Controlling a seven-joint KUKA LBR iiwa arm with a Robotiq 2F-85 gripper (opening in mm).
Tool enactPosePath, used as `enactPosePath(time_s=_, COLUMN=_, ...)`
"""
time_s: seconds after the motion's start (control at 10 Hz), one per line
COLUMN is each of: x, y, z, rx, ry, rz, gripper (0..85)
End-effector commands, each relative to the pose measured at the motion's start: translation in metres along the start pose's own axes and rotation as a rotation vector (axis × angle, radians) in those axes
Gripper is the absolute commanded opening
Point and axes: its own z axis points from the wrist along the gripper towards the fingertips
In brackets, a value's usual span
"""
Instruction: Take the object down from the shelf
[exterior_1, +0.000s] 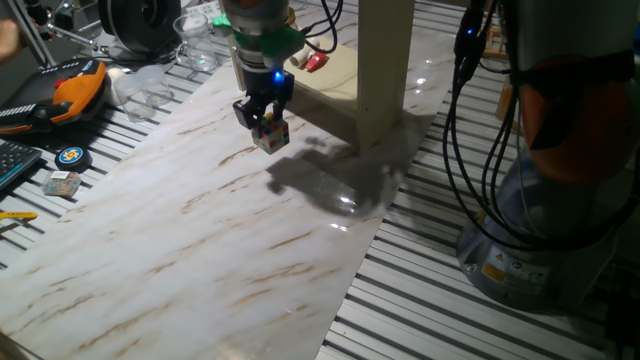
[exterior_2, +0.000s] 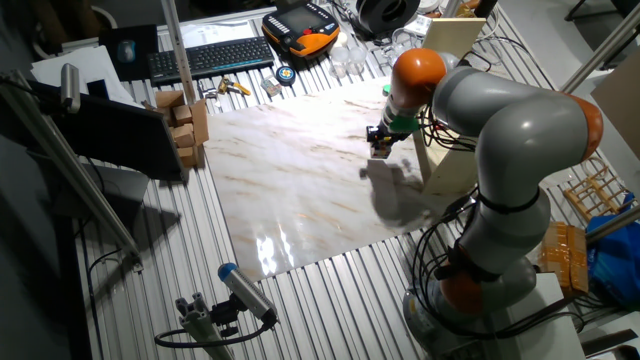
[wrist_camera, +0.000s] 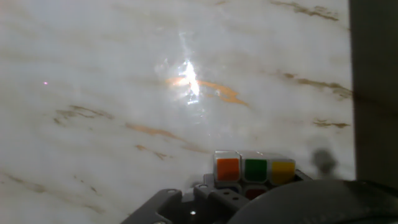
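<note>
Marble tabletop (exterior_1: 200, 250): under the claw, bare beneath it.
Claw (exterior_1: 268, 128): closed on a colourful puzzle cube (exterior_1: 271, 135), held above the tabletop.
Shelf (exterior_1: 385, 70): cream wood, just beside the cube.

Overhead light is reflected as bright glare on the glossy marble tabletop (exterior_1: 200, 230). A soft shadow is cast beside the shelf (exterior_1: 385, 60). The hand view is clear.
</note>
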Motion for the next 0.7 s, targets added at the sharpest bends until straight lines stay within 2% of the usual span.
enactPosePath(time_s=0.0, x=0.0001, y=0.0000, z=0.0001, rx=-0.007, ry=0.005, rz=0.001, gripper=0.0)
enactPosePath(time_s=0.3, x=0.0001, y=0.0000, z=0.0001, rx=0.002, ry=0.022, rz=-0.029, gripper=0.0)
enactPosePath(time_s=0.6, x=0.0001, y=0.0000, z=0.0001, rx=0.030, ry=0.012, rz=-0.099, gripper=0.0)
